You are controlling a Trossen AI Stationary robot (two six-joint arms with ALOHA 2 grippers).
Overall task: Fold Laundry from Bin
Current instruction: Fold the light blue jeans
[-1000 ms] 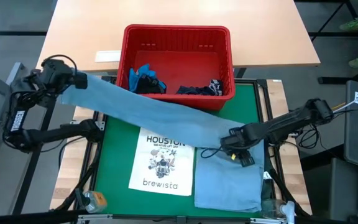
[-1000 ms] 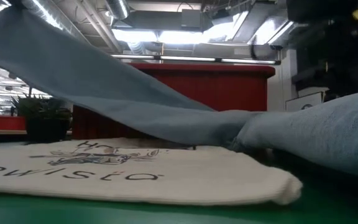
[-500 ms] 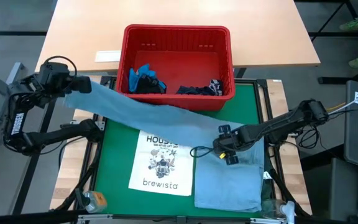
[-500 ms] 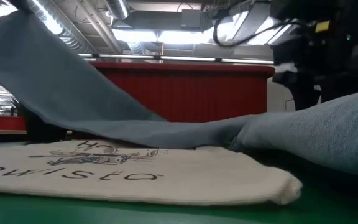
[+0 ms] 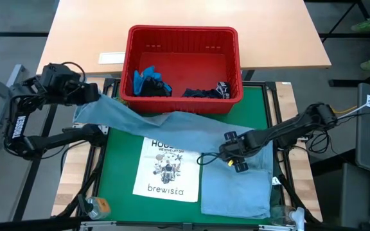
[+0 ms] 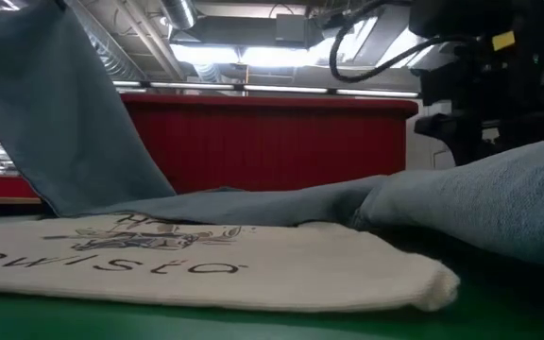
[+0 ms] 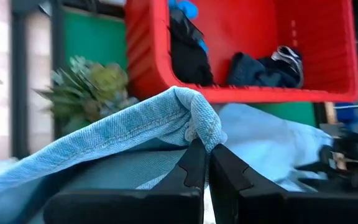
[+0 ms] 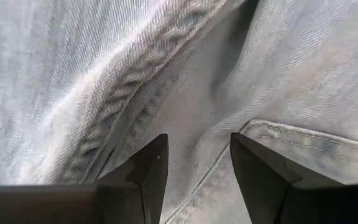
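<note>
The denim jeans stretch across the tabletop [image 5: 124,160] from my left gripper [image 5: 85,96], fingers clamped on 1 corner beside the bin [image 5: 184,32], down to my right gripper [image 5: 231,154], whose fingers stand apart right over the cloth. I count 1 pair of jeans out, 2 dark bundles in the bin, and 1 tote bag [image 5: 166,176].

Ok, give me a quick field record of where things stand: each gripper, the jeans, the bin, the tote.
left gripper: shut on a fold of the denim jeans, at the mat's left edge near the bin's corner
right gripper: fingers open, over the jeans, holding nothing
denim jeans: draped from left gripper across the tote bag's top to a bundle at the mat's right side
bin: red, holds a bright blue garment and a dark garment
tote bag: flat on the green mat
</note>
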